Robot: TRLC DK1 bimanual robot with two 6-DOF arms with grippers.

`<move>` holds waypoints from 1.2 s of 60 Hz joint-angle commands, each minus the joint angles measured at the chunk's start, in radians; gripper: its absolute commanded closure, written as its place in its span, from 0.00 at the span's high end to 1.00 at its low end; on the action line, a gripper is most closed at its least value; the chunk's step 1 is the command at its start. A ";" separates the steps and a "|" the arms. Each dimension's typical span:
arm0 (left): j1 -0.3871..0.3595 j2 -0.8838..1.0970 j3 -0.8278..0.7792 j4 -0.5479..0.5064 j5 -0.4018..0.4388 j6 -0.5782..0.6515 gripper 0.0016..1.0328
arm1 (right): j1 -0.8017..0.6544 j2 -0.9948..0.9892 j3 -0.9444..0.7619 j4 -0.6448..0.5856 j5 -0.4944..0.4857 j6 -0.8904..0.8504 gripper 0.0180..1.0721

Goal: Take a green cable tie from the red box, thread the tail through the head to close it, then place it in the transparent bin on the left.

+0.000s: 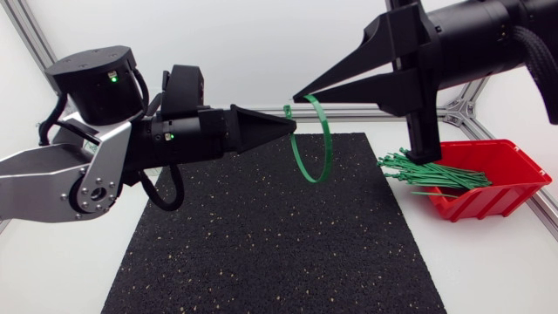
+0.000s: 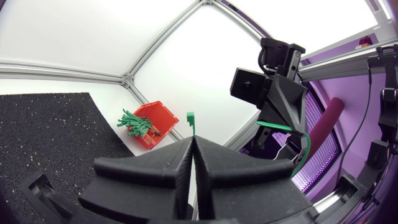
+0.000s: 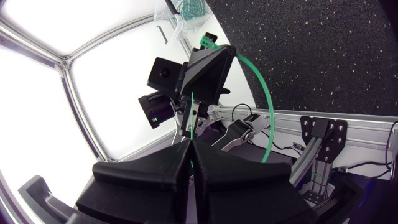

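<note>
A green cable tie (image 1: pixel 324 139) hangs bent into a loop above the black mat, held at both ends. My left gripper (image 1: pixel 292 127) is shut on its head end, and the square head (image 2: pixel 191 118) pokes out past the fingertips. My right gripper (image 1: pixel 298 94) is shut on the thin tail (image 3: pixel 191 115), just above and beside the left one. The two gripper tips nearly meet. Whether the tail passes through the head I cannot tell. The red box (image 1: pixel 501 179) at the right holds several green ties (image 1: pixel 432 174). A transparent bin (image 3: pixel 185 11) with green ties shows behind my left gripper (image 3: pixel 208 68).
The black speckled mat (image 1: pixel 261 244) covers the middle of the white table. The red box (image 2: pixel 157 120) sits off the mat's right edge. Aluminium frame rails (image 1: pixel 366 112) run along the table's back edge.
</note>
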 commanded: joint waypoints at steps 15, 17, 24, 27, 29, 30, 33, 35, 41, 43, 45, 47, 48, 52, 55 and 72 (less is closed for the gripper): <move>-0.052 -0.092 0.052 -0.049 -0.028 -0.034 0.03 | 0.011 -0.067 0.010 -0.015 0.015 0.068 0.06; -0.060 -0.095 0.053 -0.055 -0.031 -0.034 0.03 | 0.011 -0.078 0.015 -0.021 0.015 0.074 0.06; -0.083 -0.115 0.053 -0.069 -0.049 -0.034 0.03 | 0.009 -0.101 0.039 -0.050 0.017 0.087 0.06; -0.091 -0.124 0.053 -0.072 -0.055 -0.034 0.03 | 0.009 -0.109 0.047 -0.066 0.017 0.091 0.06; -0.092 -0.127 0.056 -0.077 -0.057 -0.034 0.03 | 0.009 -0.112 0.048 -0.072 0.015 0.094 0.07; -0.092 -0.130 0.056 -0.078 -0.058 -0.034 0.03 | 0.009 -0.115 0.050 -0.073 0.015 0.094 0.08; -0.092 -0.133 0.056 -0.080 -0.064 -0.034 0.03 | 0.011 -0.122 0.050 -0.082 0.011 0.094 0.08; -0.092 -0.135 0.056 -0.080 -0.066 -0.034 0.03 | 0.011 -0.124 0.048 -0.085 0.009 0.094 0.07; -0.086 -0.132 0.053 -0.077 -0.072 -0.032 0.03 | 0.021 -0.124 0.048 -0.105 0.006 0.096 0.07; -0.085 -0.130 0.052 -0.075 -0.072 -0.031 0.03 | 0.032 -0.124 0.050 -0.107 0.006 0.096 0.07; -0.083 -0.127 0.050 -0.072 -0.072 -0.028 0.03 | 0.041 -0.121 0.048 -0.109 0.006 0.097 0.07; -0.080 -0.124 0.047 -0.069 -0.072 -0.026 0.03 | 0.051 -0.113 0.050 -0.109 0.006 0.097 0.07; -0.079 -0.123 0.047 -0.067 -0.072 -0.026 0.03 | 0.052 -0.109 0.050 -0.112 0.007 0.097 0.07; -0.079 -0.123 0.042 -0.064 -0.072 -0.026 0.03 | 0.067 -0.087 0.053 -0.119 0.007 0.097 0.07; -0.077 -0.123 0.041 -0.063 -0.072 -0.026 0.03 | 0.081 -0.079 0.056 -0.121 0.009 0.097 0.06; -0.071 -0.135 0.029 -0.061 -0.072 -0.023 0.03 | 0.120 -0.043 0.084 -0.124 0.017 0.097 0.06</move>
